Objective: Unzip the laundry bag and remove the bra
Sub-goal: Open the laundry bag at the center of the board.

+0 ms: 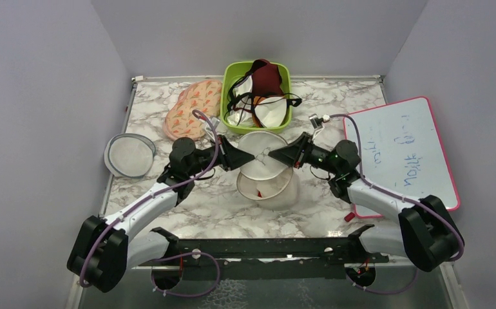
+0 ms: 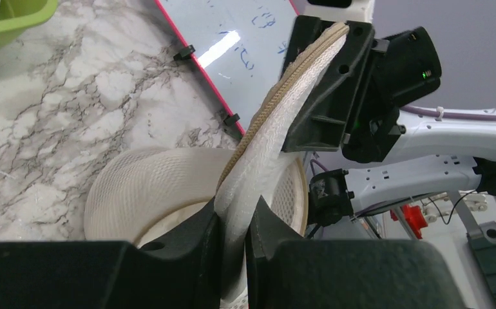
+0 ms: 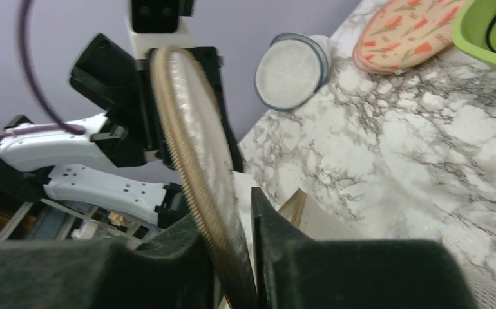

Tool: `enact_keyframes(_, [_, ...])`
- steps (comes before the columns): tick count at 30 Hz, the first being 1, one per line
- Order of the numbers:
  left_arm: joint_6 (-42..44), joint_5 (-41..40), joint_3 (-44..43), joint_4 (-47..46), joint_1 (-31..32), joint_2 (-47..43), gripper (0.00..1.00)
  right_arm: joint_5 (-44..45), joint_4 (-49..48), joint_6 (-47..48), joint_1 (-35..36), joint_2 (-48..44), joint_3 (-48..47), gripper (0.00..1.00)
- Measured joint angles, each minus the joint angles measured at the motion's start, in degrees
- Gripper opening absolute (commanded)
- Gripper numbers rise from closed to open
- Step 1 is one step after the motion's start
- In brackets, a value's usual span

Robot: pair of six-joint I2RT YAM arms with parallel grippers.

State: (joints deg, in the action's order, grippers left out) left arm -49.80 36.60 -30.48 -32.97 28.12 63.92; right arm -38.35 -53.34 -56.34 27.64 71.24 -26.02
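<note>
Pinching the laundry bag's (image 1: 263,166) raised lid at frame centre, left gripper (image 1: 247,156) and right gripper (image 1: 277,156) nearly closed on opposite rims. Directly below, in the open lower shell, the bra (image 1: 259,192), equally near either arm.

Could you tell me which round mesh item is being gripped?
The cream laundry bag at the centre, gripped from both sides; the grey-rimmed disc lies apart, far left.

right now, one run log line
left hand: shut on laundry bag rim | right hand: shut on opposite rim | bra: inside open bag
</note>
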Motion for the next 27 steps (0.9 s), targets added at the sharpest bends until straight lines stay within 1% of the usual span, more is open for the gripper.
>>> enact_keyframes(2, [0.1, 0.5, 0.0, 0.1, 0.0, -1.1, 0.0, -0.3, 5.5, 3.4, 0.0, -0.2, -2.1, 0.36])
enact_keyframes(5, [1.1, 0.7, -0.3, 1.4, 0.0, -4.0, 0.0, -0.3, 18.0, 11.9, 0.0, -1.1, -7.0, 0.56])
enact_keyframes(9, [4.4, -0.2, -3.5, 8.2, 0.0, -7.6, 0.0, 0.3, 34.1, 23.4, 0.0, -2.4, -13.7, 0.77])
enact_keyframes(10, [5.5, -0.8, -4.6, 10.3, 0.0, -8.2, 0.0, 0.8, 38.6, 26.7, 0.0, -2.8, -15.4, 0.79])
enact_keyframes(12, [7.6, -2.3, -7.3, 15.1, 0.0, -8.9, 0.0, 2.1, 45.4, 30.8, 0.0, -3.5, -17.9, 0.83])
enact_keyframes(15, [10.2, -4.7, -11.2, 22.0, 0.0, -9.0, 0.0, 4.7, 56.1, 36.0, 0.0, -3.6, -22.4, 0.84])
enact_keyframes(17, [10.9, -6.1, -12.5, 24.8, 0.0, -9.0, 0.0, 6.2, 61.5, 37.7, 0.1, -3.5, -24.5, 0.84])
enact_keyframes(20, [11.3, -8.0, -13.5, 27.7, 0.0, -9.0, 0.0, 9.3, 67.4, 38.6, 1.5, -3.5, -25.7, 0.84])
enact_keyframes(25, [11.9, -11.3, -15.1, 31.7, 0.0, -8.9, 0.0, 15.9, 74.8, 38.6, 6.5, -3.4, -25.7, 0.84])
enact_keyframes(27, [12.1, -12.5, -15.7, 33.0, 0.0, -8.9, 0.0, 18.5, 76.8, 38.7, 7.3, -3.4, -25.7, 0.82])
